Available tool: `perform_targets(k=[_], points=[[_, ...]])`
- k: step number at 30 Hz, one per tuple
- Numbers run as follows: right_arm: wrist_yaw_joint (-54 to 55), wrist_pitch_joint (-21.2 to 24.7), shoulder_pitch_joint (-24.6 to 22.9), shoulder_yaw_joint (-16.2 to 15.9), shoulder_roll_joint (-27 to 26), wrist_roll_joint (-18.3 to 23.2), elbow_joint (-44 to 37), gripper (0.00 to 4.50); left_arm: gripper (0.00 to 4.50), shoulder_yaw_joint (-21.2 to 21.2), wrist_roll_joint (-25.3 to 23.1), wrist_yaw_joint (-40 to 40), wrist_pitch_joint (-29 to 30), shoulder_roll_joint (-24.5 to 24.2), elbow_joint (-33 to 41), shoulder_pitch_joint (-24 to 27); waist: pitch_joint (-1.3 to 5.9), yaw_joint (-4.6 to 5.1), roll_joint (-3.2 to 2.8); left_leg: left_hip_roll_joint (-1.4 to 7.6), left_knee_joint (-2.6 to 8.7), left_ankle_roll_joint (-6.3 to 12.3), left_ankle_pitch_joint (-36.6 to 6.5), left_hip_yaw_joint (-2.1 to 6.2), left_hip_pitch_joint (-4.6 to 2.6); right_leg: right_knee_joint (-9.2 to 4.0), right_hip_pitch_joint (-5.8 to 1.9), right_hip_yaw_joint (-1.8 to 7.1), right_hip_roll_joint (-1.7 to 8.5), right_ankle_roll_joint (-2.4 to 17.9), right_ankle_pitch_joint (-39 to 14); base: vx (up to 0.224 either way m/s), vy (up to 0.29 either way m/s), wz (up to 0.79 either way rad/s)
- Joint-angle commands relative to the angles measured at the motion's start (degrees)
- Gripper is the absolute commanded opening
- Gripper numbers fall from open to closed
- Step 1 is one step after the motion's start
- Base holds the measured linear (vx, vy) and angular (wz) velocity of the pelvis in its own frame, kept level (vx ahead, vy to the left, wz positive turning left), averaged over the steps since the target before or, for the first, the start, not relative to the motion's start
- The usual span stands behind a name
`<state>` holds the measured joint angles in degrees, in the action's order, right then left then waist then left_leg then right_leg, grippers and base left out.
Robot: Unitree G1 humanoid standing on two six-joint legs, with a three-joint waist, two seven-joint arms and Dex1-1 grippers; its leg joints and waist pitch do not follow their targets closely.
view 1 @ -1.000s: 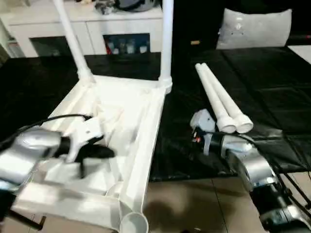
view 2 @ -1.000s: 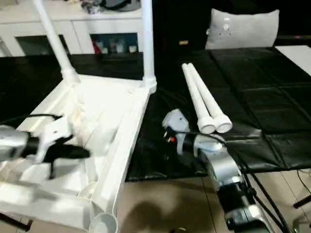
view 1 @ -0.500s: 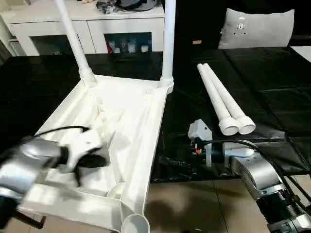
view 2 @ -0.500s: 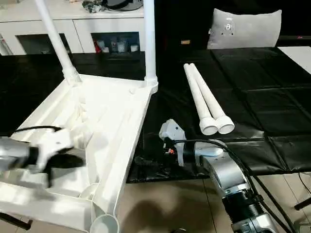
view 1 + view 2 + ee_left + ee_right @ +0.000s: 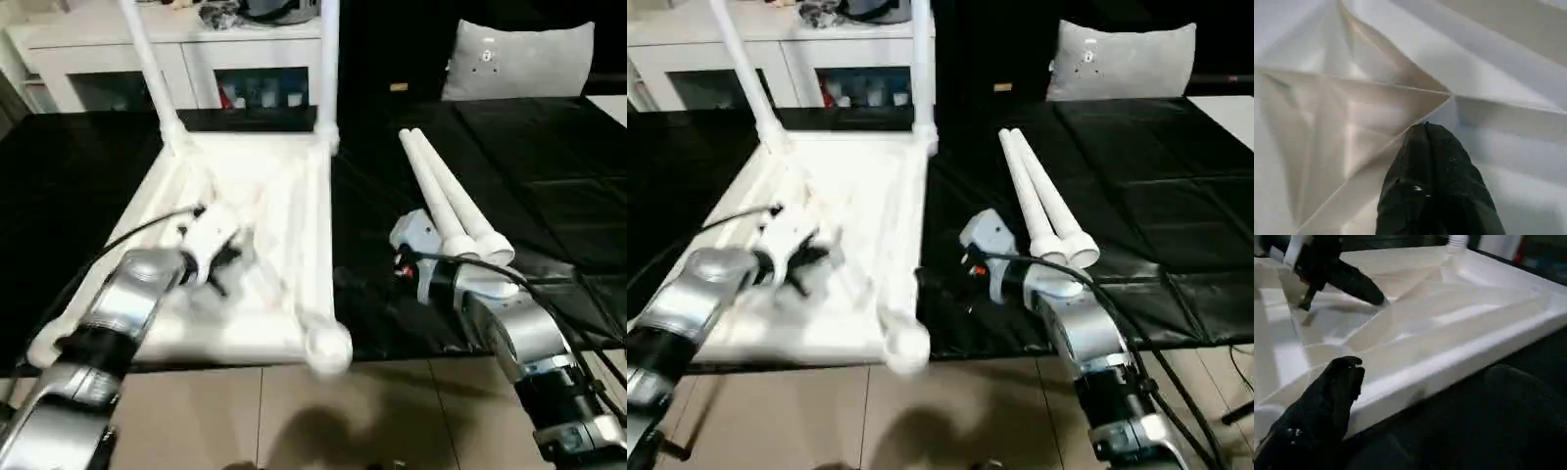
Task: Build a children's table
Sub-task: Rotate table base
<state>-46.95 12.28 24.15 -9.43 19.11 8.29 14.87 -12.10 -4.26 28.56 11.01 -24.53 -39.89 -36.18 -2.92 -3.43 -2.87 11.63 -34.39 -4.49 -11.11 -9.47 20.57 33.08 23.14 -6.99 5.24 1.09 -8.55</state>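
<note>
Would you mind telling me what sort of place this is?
Probably a living room: a white cabinet with glass doors, a grey cushion, tiled floor.

A black sheet (image 5: 549,166) covers the tabletop. A grey pillow (image 5: 519,59) stands at its far edge. Behind it is a white cabinet (image 5: 186,54) with glass doors. Tan floor (image 5: 343,421) lies nearest.
</note>
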Motion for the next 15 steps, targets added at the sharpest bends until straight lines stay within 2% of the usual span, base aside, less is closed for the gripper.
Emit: perform_targets(k=[1, 2, 3, 4, 5, 6, 8, 10, 12, 13, 14, 15], points=[[1.93, -0.27, 1.17, 1.07, -0.3, -0.76, 0.32, 4.5, 0.04, 1.04, -1.0, -3.91, -4.12, 0.85, -2.98, -1.73, 4.02, -0.18, -0.36, 0.63, 4.29, 2.17, -14.59, 0.73, 0.24, -4.95, -3.11, 2.1, 2.7, 3.65, -23.88, 0.0, 0.0, 0.0], [3.79, 0.08, 1.45, 1.96, -0.58, -0.91, 0.56, 4.5, 0.04, 2.01, 0.38, -3.56, -5.71, 2.23, -2.83, -1.67, 4.33, -0.26, -0.35, 0.85, 4.2, 2.14, -14.09, 0.77, 0.07, -4.43, -3.15, 2.29, 2.87, 5.15, -20.99, 0.0, 0.0, 0.0], [4.39, 0.19, 1.53, 2.25, -0.67, -0.97, 0.62, 4.5, 0.04, 2.37, 0.99, -3.0, -6.01, 2.65, -2.44, -1.49, 4.34, -0.24, -0.24, 0.9, 4.15, 2.21, -13.37, 0.69, 0.18, -4.24, -3.19, 2.43, 2.98, 6.08, -19.33, 0.0, 0.0, 0.0], [5.65, 0.73, 1.6, 2.88, -0.83, -1.06, 0.66, 4.5, 0.04, 3.12, 2.61, -0.91, -6.52, 3.4, -0.87, -0.7, 4.6, -0.44, -0.42, 1.03, 3.98, 2.31, -11.91, 0.57, 0.06, -3.72, -3.13, 2.64, 3.05, 8.13, -15.72, 0.0, 0.0, 0.0], [6.43, 1.29, 1.58, 3.34, -0.92, -1.05, 0.59, 4.5, 0.04, 3.43, 3.93, 1.59, -6.77, 3.69, 0.77, 0.21, 4.74, -0.54, -0.33, 1.16, 3.9, 2.34, -10.88, 0.57, 0.04, -3.37, -3.18, 2.76, 3.16, 9.22, -13.65, 0.059, 0.005, 0.05], [6.89, 1.49, 1.48, 3.66, -0.94, -1.0, 0.48, 4.5, 0.04, 3.32, 4.83, 3.99, -7.56, 3.7, 1.81, 1.04, 5.0, -0.76, -0.29, 1.16, 3.71, 2.88, -8.32, 0.51, 0.26, -2.68, -3.43, 2.94, 3.33, 11.16, -9.42, 0.059, 0.005, 0.05], [7.01, 1.36, 0.94, 4.08, -0.82, -0.73, -0.13, 4.5, 0.04, 2.85, 5.73, 7.55, -9.31, 3.21, 3.37, 2.55, 5.36, -0.85, -0.39, 1.06, 3.12, 4.93, -2.59, 0.44, 0.62, -1.24, -3.55, 3.04, 3.01, 13.91, 0.29, 0.063, -0.002, 0.01], [6.36, 1.02, -0.05, 4.25, -0.38, -0.14, -1.35, 4.5, 0.04, 2.32, 7.13, 11.39, -10.47, 2.26, 5.6, 4.39, 5.47, -0.97, -0.13, 0.94, 2.77, 6.76, -0.02, 0.31, 0.91, -0.78, -3.73, 3.12, 3.18, 14.83, 4.21, 0.03, -0.002, -0.01], [4.15, 0.7, -1.43, 4.15, 0.54, 1.37, -3.3, 4.5, 0.04, 1.12, 9.18, 17.21, -10.99, 0.45, 9.39, 7.03, 5.31, -1.25, -0.16, 1.09, 2.73, 8.02, -0.19, 0.16, 0.86, -0.77, -3.56, 3.17, 3.32, 15.17, 3.67, 0.0, 0.0, 0.0], [3.33, 0.74, -1.73, 4.02, 0.81, 1.77, -3.81, 4.5, 0.04, 0.89, 9.47, 18.19, -10.77, 0.07, 10.11, 7.48, 5.02, -1.36, -0.07, 1.17, 2.82, 7.92, -2.31, -0.03, 0.86, -1.06, -3.51, 3.21, 3.36, 14.64, 0.67, 0.0, 0.0, 0.0], [-0.99, 1.24, -3.27, 3.1, 2.43, 3.61, -6.44, 4.5, 0.04, -0.51, 10.48, 22.94, -9.5, -2.13, 13.79, 9.67, 4.82, -1.7, -0.17, 1.42, 3.02, 7.3, -4.56, -0.07, 0.65, -1.28, -3.44, 3.26, 3.4, 13.94, -2.82, 0.0, 0.0, 0.0], [-1.83, 1.37, -3.55, 2.88, 2.79, 3.9, -6.93, 4.5, 0.04, -0.81, 10.6, 23.82, -9.25, -2.59, 14.47, 10.06, 4.71, -1.78, -0.21, 1.58, 3.2, 6.97, -5.5, -0.03, 0.59, -1.44, -3.53, 3.25, 3.45, 13.54, -4.39, 0.0, 0.0, 0.0]])
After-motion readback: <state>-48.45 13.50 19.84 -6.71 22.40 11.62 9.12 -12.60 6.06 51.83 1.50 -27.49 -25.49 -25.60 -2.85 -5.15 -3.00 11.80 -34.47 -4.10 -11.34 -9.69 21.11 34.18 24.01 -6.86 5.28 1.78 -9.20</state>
